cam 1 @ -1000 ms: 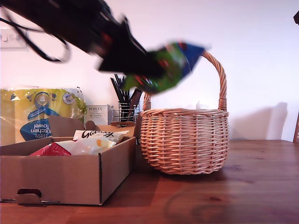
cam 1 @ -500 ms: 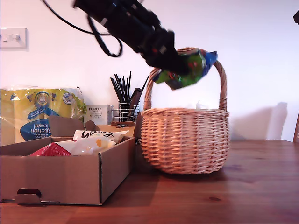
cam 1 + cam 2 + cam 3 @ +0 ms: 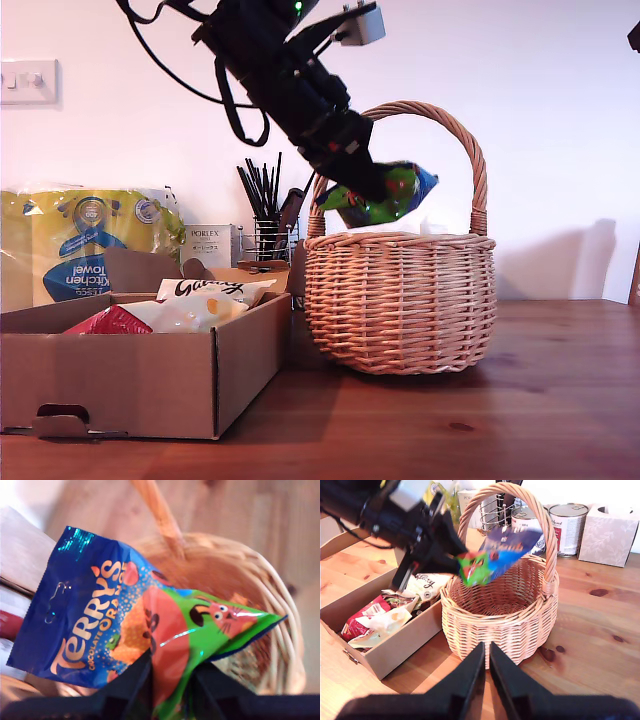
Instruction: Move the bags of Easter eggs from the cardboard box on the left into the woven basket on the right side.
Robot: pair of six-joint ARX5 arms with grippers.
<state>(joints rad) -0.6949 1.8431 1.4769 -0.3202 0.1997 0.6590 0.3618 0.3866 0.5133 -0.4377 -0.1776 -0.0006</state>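
My first gripper (image 3: pixel 365 185) (image 3: pixel 170 680) is shut on a green and blue bag of Easter eggs (image 3: pixel 395 192) (image 3: pixel 125 625) (image 3: pixel 497 552). The bag hangs just above the rim of the woven basket (image 3: pixel 400 300) (image 3: pixel 495 615), under its arched handle. At the exterior view's left, the cardboard box (image 3: pixel 130 375) (image 3: pixel 405 640) holds a red bag (image 3: pixel 110 322) and a cream-white bag with dark script (image 3: pixel 205 290). My second gripper (image 3: pixel 486 650) is shut and empty, hovering over the table on the near side of the basket.
Behind the box stand a yellow-and-blue kitchen towel pack (image 3: pixel 85 245), a white Porlex box (image 3: pixel 208 245) and a black wire utensil holder (image 3: pixel 265 235). Two tins (image 3: pixel 570 525) and a tissue box (image 3: pixel 612 530) stand behind the basket.
My first arm has swung the green and blue bag toward the exterior view's right, then lowered it under the handle to just above the basket's rim.
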